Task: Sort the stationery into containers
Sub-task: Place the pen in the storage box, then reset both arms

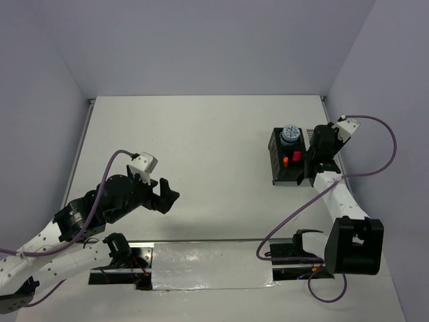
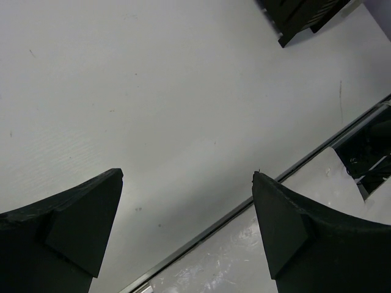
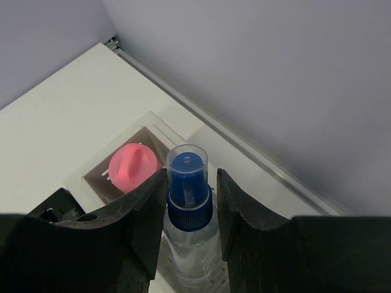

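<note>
My right gripper [image 3: 192, 174] is opening around a clear blue-capped tube [image 3: 189, 195], which stands upright in a compartment of the white holder [image 3: 91, 170]. In the neighbouring compartment sits a pink-capped tube [image 3: 133, 166]. From above, the right gripper [image 1: 323, 144] hangs over the holder beside the black mesh organiser [image 1: 276, 164]. The organiser holds a blue-white patterned roll [image 1: 290, 133], an orange-capped marker [image 1: 285, 161] and a red-capped marker [image 1: 296, 155]. My left gripper [image 1: 167, 196] hovers open over bare table at the left, with nothing between its fingers [image 2: 91, 213].
The right wall and the table's edge rail [image 3: 244, 143] run close behind the white holder. A shiny metal strip [image 1: 208, 265] lies along the near edge between the arm bases. A corner of the organiser [image 2: 299, 15] shows at the top of the left wrist view.
</note>
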{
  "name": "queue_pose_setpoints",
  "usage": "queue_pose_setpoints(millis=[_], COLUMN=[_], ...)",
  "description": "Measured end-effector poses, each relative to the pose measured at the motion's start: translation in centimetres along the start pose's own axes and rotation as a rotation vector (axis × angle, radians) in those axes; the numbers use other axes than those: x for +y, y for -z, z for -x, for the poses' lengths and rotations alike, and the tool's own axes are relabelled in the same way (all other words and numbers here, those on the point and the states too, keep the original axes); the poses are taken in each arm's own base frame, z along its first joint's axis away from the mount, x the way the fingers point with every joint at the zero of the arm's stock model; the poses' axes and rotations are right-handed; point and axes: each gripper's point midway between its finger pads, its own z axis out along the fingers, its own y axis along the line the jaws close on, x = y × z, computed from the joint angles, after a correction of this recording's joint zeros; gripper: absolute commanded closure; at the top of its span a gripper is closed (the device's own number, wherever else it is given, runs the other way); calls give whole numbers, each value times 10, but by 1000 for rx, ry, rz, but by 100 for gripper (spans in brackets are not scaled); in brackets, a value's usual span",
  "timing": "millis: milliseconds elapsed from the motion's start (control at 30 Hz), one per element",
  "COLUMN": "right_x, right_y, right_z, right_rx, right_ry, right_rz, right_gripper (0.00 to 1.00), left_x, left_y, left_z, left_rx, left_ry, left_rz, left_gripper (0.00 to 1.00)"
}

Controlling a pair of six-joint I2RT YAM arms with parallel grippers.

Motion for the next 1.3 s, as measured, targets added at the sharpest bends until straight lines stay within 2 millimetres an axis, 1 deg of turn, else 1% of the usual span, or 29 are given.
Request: queue_pose_setpoints(millis=[33,67,100,133,200,233,367,433,467,533,600,667,733,767,800,833,900,967,1033,1100,1233,1267,1300], right_x=[1,2,2,2,2,2,4,8,13,31,55,77,88,90,90,89,81,65,42,22,-16,-26,-34], right_y=[0,-1,-1,-1,-1,-1,2,8,14,35,67,109,149,171,188,206,232,247,254,259,272,275,277], right_z=[-1,-3,-4,-5,-5,-6,-7,-3,1,13,29,51,73,83,90,98,105,106,105,110,126,130,133], right_rx=[4,9,13,15,16,20,38,47,55,58,65,59,56,60,65,69,90,114,130,126,102,94,87], right_ry=[1,-1,2,-3,-8,-8,1,5,7,12,18,20,19,18,20,18,22,37,53,43,6,-5,-13], right_rz=[5,8,8,8,7,6,11,32,61,156,302,464,592,660,707,761,831,865,870,878,913,919,920], right_gripper=[28,22,19,11,2,1,0,0,0,0,0,0,0,0,0,0,0,0,0,0,0,0,0], left_x=[0,-1,-2,-2,-2,-2,-1,3,7,21,39,54,64,68,72,75,83,90,97,105,118,120,125], left_y=[2,4,5,6,8,8,10,9,9,8,8,10,15,17,20,24,35,50,68,86,125,131,145], left_z=[1,2,4,5,6,6,7,8,9,10,13,23,39,48,56,66,80,92,101,105,109,109,110], left_rx=[-7,-15,-23,-29,-36,-38,-46,-52,-57,-60,-50,-49,-71,-80,-92,-114,-149,-194,-242,-284,-360,-371,-400], left_ry=[-5,-5,-4,-3,-1,-1,3,8,17,43,74,101,127,135,140,150,164,172,181,195,240,249,271], left_rz=[-8,-16,-20,-23,-26,-27,-24,0,24,110,245,380,488,543,589,633,704,752,776,786,779,775,764], left_gripper=[1,1,1,1,1,1,1,1,1,1,1,1,1,1,1,1,1,1,1,1,1,1,1])
